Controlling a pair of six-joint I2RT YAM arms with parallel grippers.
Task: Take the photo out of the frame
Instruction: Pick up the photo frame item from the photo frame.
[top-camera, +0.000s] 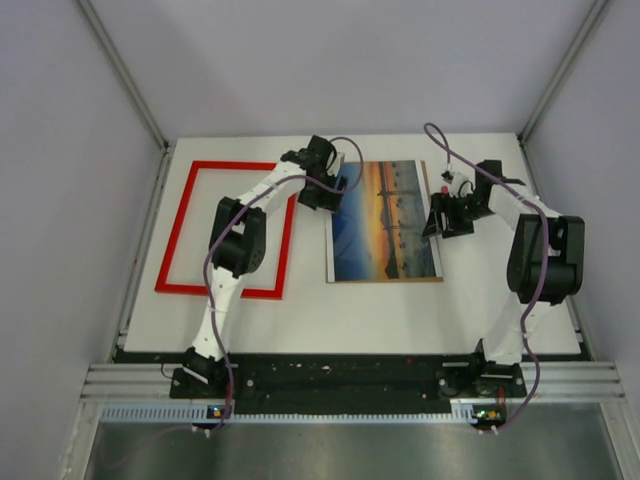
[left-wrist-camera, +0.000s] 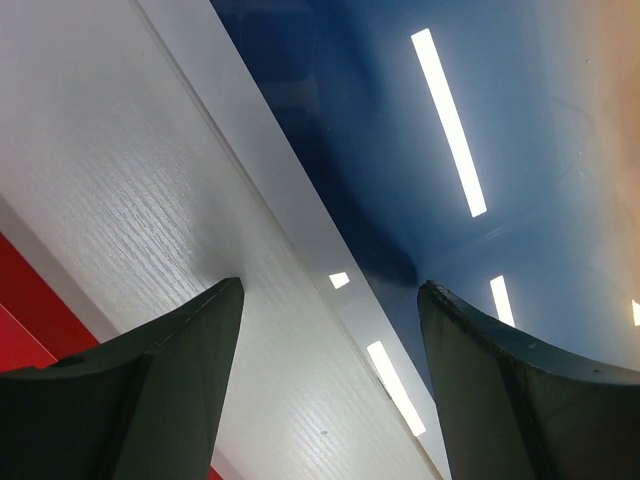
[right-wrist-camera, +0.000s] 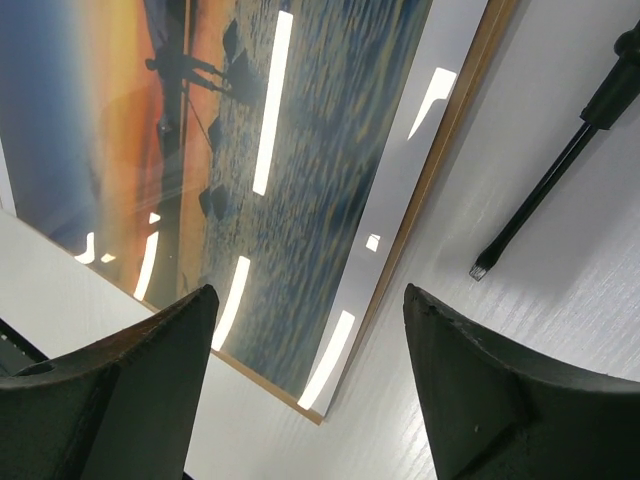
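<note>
The photo (top-camera: 385, 222), an orange-and-blue sunset print with a white edge, lies flat in the middle of the table on a brown backing board (right-wrist-camera: 444, 150). The red frame (top-camera: 220, 291) lies by itself to the left, with only table inside it. My left gripper (top-camera: 325, 190) hangs open over the photo's upper left edge. In the left wrist view that gripper (left-wrist-camera: 330, 290) straddles the white border, blue print (left-wrist-camera: 450, 150) to its right. My right gripper (top-camera: 440, 215) is open at the photo's right edge. Its fingers (right-wrist-camera: 310, 295) straddle the print's edge, and nothing is gripped.
A black screwdriver (right-wrist-camera: 560, 170) lies on the table just right of the backing board, close to my right gripper. The red frame (left-wrist-camera: 20, 300) shows at the left of the left wrist view. Grey walls enclose the table on three sides.
</note>
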